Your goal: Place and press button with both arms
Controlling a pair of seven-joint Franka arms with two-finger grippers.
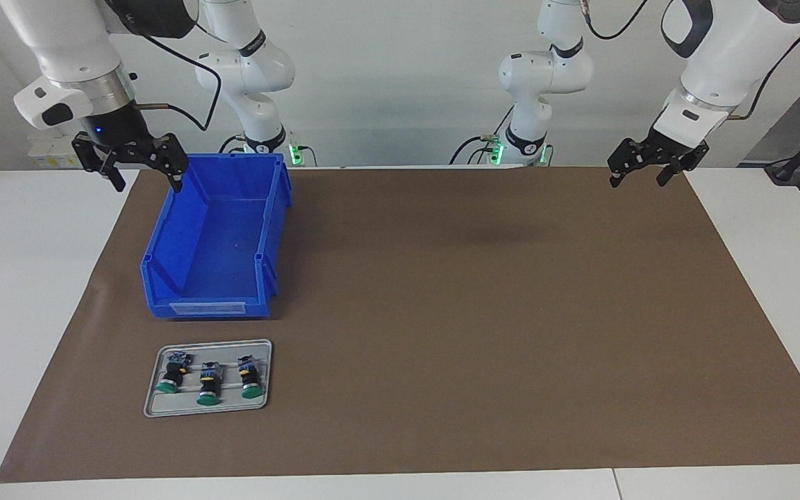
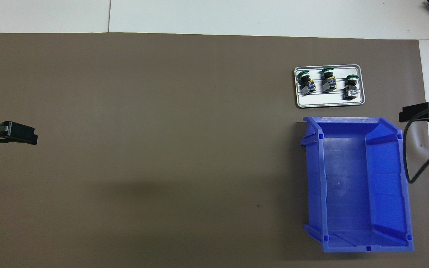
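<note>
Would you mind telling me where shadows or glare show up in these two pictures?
Facing view: a soft dark shadow lies on the brown mat mid-table, and the bin shades the mat beside it. Overhead view: a faint broad shadow sits on the mat nearer the robots; the tray looks bright, without harsh glare.

This is a robotics lab: four glossy white jointed arms [image 1: 709, 62] stand bolted at a white worktable [image 1: 32, 278] against a bare pale wall. A brown paper mat [image 1: 476, 312] covers the bench, cables trail loose, and green status lights glow at the bases.
</note>
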